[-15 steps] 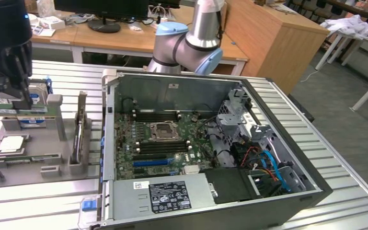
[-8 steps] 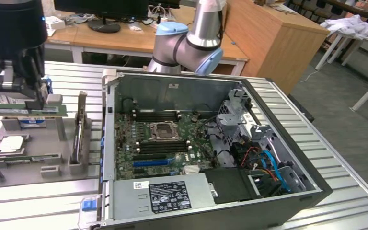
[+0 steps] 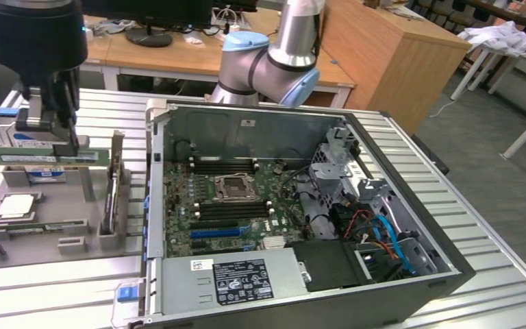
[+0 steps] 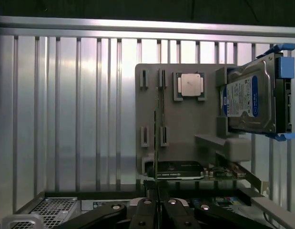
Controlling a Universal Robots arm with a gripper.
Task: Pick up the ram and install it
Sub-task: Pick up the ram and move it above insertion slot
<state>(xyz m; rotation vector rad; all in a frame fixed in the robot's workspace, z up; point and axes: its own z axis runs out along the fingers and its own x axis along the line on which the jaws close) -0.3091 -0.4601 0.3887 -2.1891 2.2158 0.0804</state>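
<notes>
Claw [image 3: 55, 147] clamped on ram [image 3: 11, 156], held level above the near side of the holder [image 3: 62, 205] on the bench. Pick-up judged complete. Installation outstanding: memory slots [image 3: 231, 210] in the case [image 3: 272, 104] apparently unfilled, well apart from ram.

Bright, even room light puts pale glare on the ribbed metal table [image 4: 66, 119]
</notes>
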